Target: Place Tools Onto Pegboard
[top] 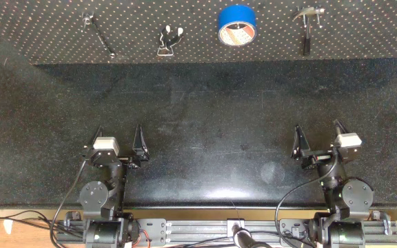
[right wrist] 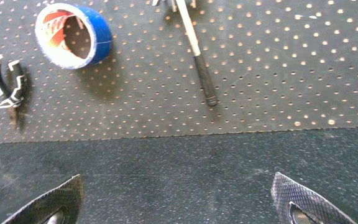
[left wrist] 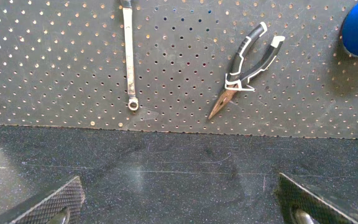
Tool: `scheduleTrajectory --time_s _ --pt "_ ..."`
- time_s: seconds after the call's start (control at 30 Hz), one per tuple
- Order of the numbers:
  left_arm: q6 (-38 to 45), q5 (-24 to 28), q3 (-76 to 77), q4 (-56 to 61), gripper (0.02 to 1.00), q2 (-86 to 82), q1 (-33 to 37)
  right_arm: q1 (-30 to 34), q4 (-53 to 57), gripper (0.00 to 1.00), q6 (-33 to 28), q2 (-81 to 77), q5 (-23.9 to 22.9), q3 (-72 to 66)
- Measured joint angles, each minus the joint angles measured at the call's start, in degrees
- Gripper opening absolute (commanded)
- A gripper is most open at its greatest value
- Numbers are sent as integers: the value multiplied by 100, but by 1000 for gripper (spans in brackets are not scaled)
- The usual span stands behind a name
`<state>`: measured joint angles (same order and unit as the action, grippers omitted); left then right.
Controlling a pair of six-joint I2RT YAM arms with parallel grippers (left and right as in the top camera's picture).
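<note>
Two robot arms rest at the near edge of a black mat (top: 205,103), facing a dark pegboard (top: 40,27) that carries four tools. The left gripper (top: 119,134) has its jaws spread wide and holds nothing. The right gripper (top: 317,131) is likewise spread and empty. Both sit low over the mat, well apart from the board.

From left to right:
- **Wrench:** a slim wrench (left wrist: 129,56) hangs by its upper end, ahead of the left jaws and toward their left finger.
- **Pliers:** needle-nose pliers (left wrist: 244,68) with black and white handles hang tilted, tip down, ahead of the left jaws and toward their right finger.
- **Tape:** a roll of blue tape (right wrist: 73,34) hangs ahead of the right jaws, in line with their left finger.
- **Hammer:** a hammer (right wrist: 197,53) hangs by its head, handle down, almost straight ahead of the gap between the right jaws.

All four tools appear hung, so the task looks finished.

The likeliest trouble is a knock. The pliers seem the least secure, tilted with their handles splayed over the hook, so a bump to the board could swing them off. A further reach with spread jaws could clip the hammer handle or push the tape off its peg. How deep that peg sits cannot be seen.

The tape's core carries red and white print, too small to make out. No other writing can be read.
</note>
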<state>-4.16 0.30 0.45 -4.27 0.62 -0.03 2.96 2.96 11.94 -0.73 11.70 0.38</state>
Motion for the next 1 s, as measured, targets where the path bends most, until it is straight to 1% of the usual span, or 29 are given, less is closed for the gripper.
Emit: scheduleTrajectory --time_s 0.07,0.17,0.27,1.0 --pt "0 0 0 0 996 0 0 118 0 982 -42 0 20 0" --pt "0 0 0 -2 998 0 0 118 -17 982 -765 0 223 0" --pt "2 0 0 -2 996 0 0 118 -24 982 -1071 0 258 0" --pt "2 0 0 -2 996 0 0 118 -31 982 -1145 0 258 0"
